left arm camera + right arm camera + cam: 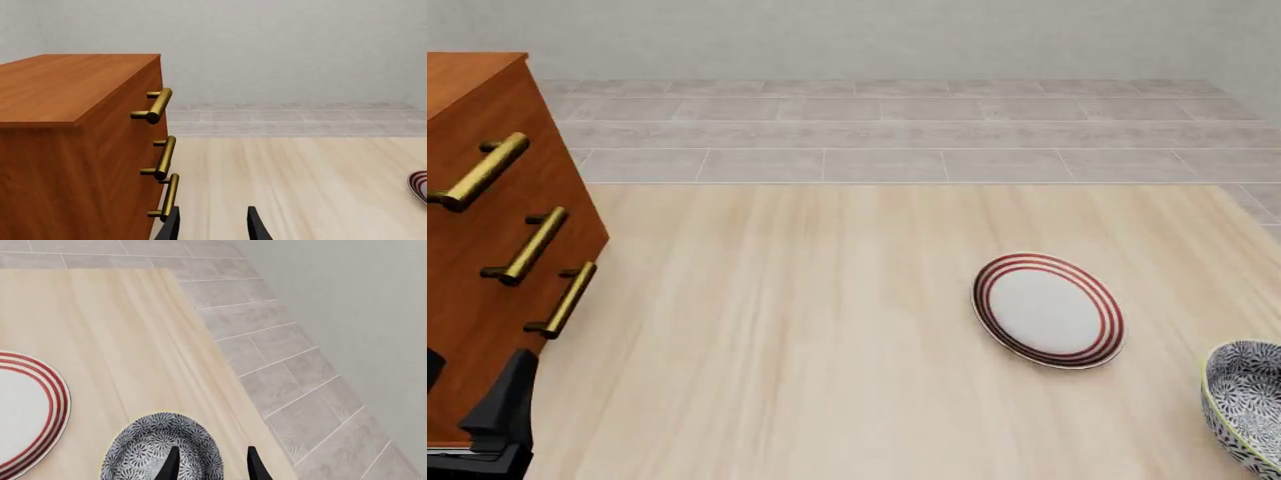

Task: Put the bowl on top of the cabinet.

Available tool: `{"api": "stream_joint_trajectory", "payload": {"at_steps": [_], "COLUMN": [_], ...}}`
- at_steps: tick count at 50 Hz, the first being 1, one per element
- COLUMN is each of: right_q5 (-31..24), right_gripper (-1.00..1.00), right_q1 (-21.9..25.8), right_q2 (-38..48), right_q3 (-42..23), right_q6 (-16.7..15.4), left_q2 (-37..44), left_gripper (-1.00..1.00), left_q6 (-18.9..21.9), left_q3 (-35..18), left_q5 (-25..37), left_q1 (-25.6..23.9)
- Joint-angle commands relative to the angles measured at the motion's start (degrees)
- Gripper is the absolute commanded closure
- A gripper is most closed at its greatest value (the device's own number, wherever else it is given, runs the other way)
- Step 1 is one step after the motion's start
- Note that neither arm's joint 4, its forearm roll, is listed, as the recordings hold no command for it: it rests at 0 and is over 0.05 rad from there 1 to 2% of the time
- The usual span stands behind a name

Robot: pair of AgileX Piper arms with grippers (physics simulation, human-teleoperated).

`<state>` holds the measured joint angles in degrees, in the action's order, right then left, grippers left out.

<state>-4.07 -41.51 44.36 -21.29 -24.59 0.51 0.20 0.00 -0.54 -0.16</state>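
Note:
The black-and-white patterned bowl (1246,403) sits at the table's near right edge, partly cut off in the front view. In the right wrist view the bowl (143,445) lies just under my right gripper (212,467), which is open; one finger (171,465) is over the bowl's inside, the other outside its rim. The reddish-brown cabinet (481,130) stands at the far left, its flat top (60,85) bare. My left gripper (213,227) is open and holds nothing, close beside the cabinet's lowest brass handle (168,197).
A white plate with red rings (1048,310) lies left of the bowl, right of the table's middle; its edge (419,186) shows in the left wrist view. Grey tiled floor and a pale wall lie beyond the table's far and right edges.

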Motion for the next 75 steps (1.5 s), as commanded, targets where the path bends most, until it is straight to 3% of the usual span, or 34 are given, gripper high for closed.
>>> {"api": "stream_joint_trajectory", "payload": {"at_steps": [1,53,75], "right_q5": [5.2,21.4,24.7], "right_gripper": [-1.00,-1.00,-1.00], "right_q1": [-2.3,-6.2,-7.6], "right_q2": [5.5,24.1,29.7], "right_q3": [1.8,6.0,5.1], "right_q6": [-0.3,-3.8,-4.7], "left_q2": [-0.2,-0.2,-0.2], "left_gripper": [-1.00,-1.00,-1.00], "left_q6": [0.0,0.0,0.0], "left_q3": [0.0,0.0,0.0], "left_q5": [0.2,0.3,0.3], "left_q1": [0.1,0.1,0.1]}}
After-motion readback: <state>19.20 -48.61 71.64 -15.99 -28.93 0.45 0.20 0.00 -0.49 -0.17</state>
